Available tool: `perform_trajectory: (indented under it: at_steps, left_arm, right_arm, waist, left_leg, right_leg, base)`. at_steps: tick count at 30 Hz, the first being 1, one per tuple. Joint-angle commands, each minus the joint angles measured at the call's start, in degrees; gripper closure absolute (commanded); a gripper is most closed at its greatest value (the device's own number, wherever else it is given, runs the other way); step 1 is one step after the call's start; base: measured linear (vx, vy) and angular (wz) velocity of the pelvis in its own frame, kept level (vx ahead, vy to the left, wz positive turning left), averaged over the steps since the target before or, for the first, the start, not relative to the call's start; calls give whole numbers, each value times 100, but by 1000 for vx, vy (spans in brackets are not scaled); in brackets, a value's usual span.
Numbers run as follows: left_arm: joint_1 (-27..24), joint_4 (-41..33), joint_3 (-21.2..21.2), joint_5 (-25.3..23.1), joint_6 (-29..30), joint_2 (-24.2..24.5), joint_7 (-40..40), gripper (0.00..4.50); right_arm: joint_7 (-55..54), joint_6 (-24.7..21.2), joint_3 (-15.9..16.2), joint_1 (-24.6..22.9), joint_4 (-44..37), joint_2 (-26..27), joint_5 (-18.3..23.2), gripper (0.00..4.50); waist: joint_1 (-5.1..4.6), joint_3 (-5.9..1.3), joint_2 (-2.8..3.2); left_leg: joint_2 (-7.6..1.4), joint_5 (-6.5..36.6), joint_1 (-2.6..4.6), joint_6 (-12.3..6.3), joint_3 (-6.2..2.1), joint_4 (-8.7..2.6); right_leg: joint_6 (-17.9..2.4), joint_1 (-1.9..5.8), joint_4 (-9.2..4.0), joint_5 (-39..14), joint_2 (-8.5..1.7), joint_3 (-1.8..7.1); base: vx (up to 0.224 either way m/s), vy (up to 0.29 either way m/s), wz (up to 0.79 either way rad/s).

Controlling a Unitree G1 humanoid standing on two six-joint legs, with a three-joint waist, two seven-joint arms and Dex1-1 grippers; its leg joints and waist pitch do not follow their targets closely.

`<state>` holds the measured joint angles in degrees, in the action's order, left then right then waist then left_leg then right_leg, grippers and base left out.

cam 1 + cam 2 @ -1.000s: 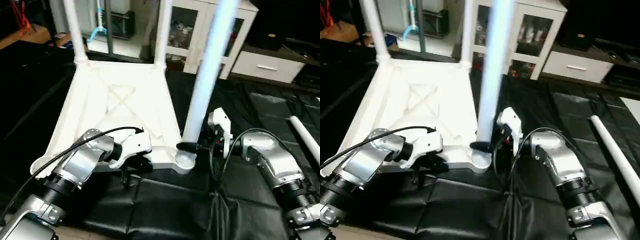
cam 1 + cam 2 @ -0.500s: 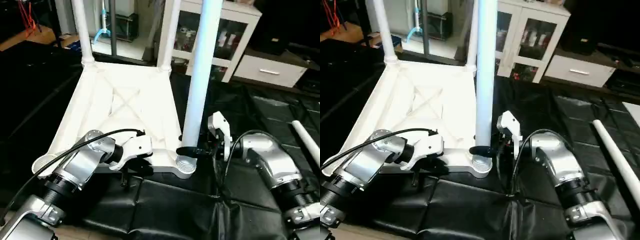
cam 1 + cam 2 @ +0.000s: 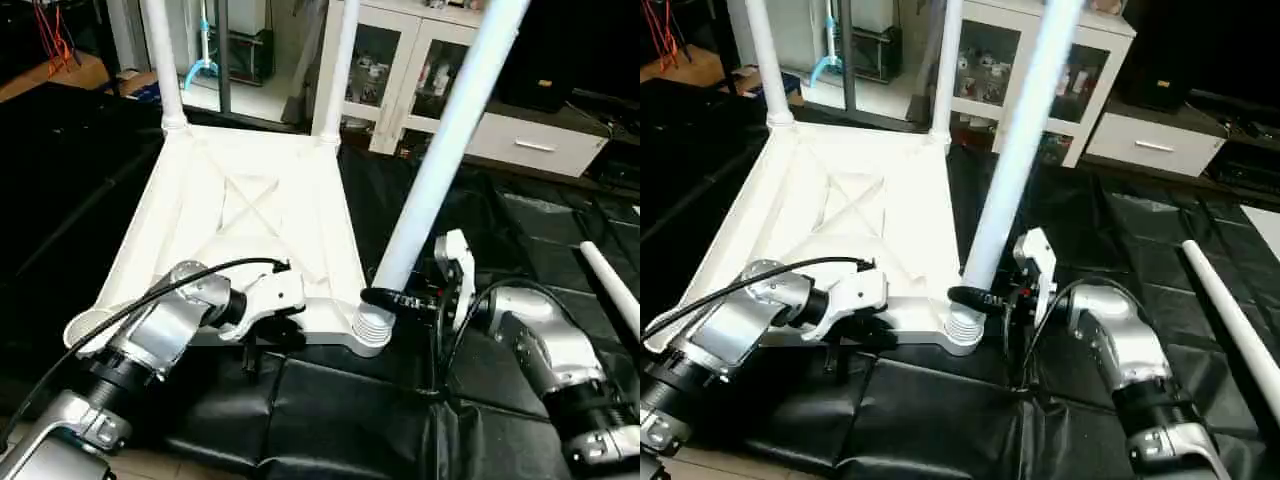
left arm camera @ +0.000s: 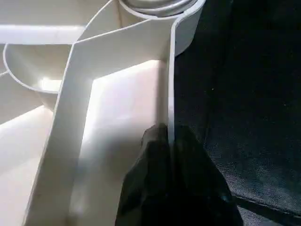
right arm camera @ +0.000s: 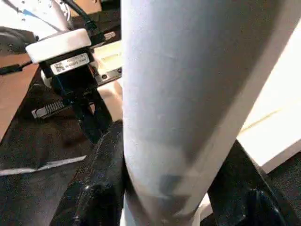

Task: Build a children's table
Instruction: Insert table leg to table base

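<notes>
1. Head views: The white table top (image 3: 240,215) lies underside up on the black sheet (image 3: 330,400), with two legs (image 3: 160,60) standing in its far corner sockets. The right gripper (image 3: 385,298) clasps a third leg (image 3: 440,150) just above its threaded end, which sits in the near corner socket (image 3: 368,335). That leg leans to the right, so it is judged not yet seated. A fourth leg (image 3: 1230,320) lies on the sheet, well apart.
2. Left wrist view: The left gripper (image 4: 170,141) is pressed together on the top's thin edge wall (image 4: 170,84). The plastic appears light and stiff.
3. Right wrist view: Black fingers (image 5: 101,179) flank the smooth leg. The tube is judged slippery, so a low hold near the thread suits turning.
</notes>
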<state>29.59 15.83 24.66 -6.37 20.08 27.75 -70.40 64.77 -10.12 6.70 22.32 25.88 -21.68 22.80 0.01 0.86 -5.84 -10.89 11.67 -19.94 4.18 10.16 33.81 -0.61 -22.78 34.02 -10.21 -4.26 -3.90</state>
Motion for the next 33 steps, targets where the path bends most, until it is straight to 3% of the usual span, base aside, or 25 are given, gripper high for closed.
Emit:
perform_trajectory:
  at_steps: [1,3,6,13,18,20,22,24,29,30,31,32,33]
  left_arm:
    - [-149,148,54,42,121,16,-9,450]
    - [-152,151,47,43,116,19,10,450]
    - [-160,145,36,46,121,22,30,450]
    - [-178,110,26,57,151,20,64,450]
    - [-182,116,42,49,147,48,45,450]
    - [-185,100,49,51,156,47,38,450]
    - [-187,95,53,52,159,48,32,450]
    - [-185,86,73,52,166,46,17,450]
    - [-179,84,73,59,180,26,27,450]
    - [-183,75,71,60,185,26,31,450]
    - [-192,59,68,64,195,27,37,450]
    - [-200,46,66,66,202,28,41,450]
    - [-220,18,60,70,214,37,49,450]
  right_arm:
    - [-422,-22,88,-394,383,-206,-498,267]
    - [-398,53,158,-515,202,-211,-551,267]
    - [-417,83,187,-658,24,-168,-542,267]
    - [-450,165,256,-1022,-172,-91,-619,267]
    - [-537,41,618,-1096,-50,-290,-1011,267]
    - [-680,128,713,-1028,115,-321,-1203,267]
    - [-699,96,671,-981,151,-281,-1148,267]
    - [-755,55,621,-780,282,-177,-1112,267]
    - [-691,-167,638,-643,229,-117,-1013,267]
    - [-695,-167,645,-651,228,-121,-1015,267]
    - [-717,-153,653,-664,242,-127,-1017,267]
    - [-741,-133,656,-673,261,-130,-1019,267]
    - [-808,-80,639,-685,307,-125,-1031,267]
  waist:
    - [-9,-122,82]
    - [4,-123,49]
    - [-4,-120,62]
    - [-12,-89,42]
    - [-39,-79,60]
    - [-67,-67,72]
    - [-116,-37,89]
    - [-167,-38,81]
    - [-280,-15,122]
    - [-291,-13,120]
    - [-308,-11,57]
    - [-312,-7,87]
    - [-319,-15,77]
  left_leg:
    - [-285,2221,22,23,-145,-495]
    - [-285,2173,17,9,-135,-492]
    - [-292,2163,5,-4,-149,-513]
    - [-282,2369,8,-15,-169,-522]
    - [-283,2462,13,-8,-177,-538]
    - [-283,2579,19,20,-189,-552]
    - [-271,2903,63,65,-210,-553]
    - [-267,3103,73,92,-250,-563]
    - [-274,3589,118,172,-320,-614]
    - [-271,3624,134,172,-316,-610]
    - [-269,3622,143,154,-307,-603]
    - [-268,3605,135,152,-322,-608]
    - [-273,3571,125,146,-321,-611]
  right_leg:
    - [-726,102,-556,-2841,-411,264]
    - [-693,101,-566,-2816,-414,274]
    - [-687,102,-550,-2774,-410,274]
    - [-479,67,-620,-3326,-428,271]
    - [-468,52,-636,-3327,-419,264]
    - [-471,48,-647,-3366,-416,249]
    - [-384,12,-706,-3685,-414,215]
    - [-298,25,-734,-3841,-424,192]
    - [-326,33,-774,-3719,-418,131]
    - [-336,21,-784,-3701,-416,128]
    - [-335,11,-798,-3733,-420,124]
    - [-347,26,-787,-3743,-441,134]
    - [-349,33,-785,-3740,-453,143]
  base:
    - [0,0,0]
    - [0,0,0]
    - [0,0,0]
    - [0,0,0]
    - [0,0,0]
    - [0,0,0]
    - [0,0,0]
    - [0,0,0]
    - [0,0,0]
    - [0,0,0]
    - [0,0,0]
    - [0,0,0]
    - [0,0,0]
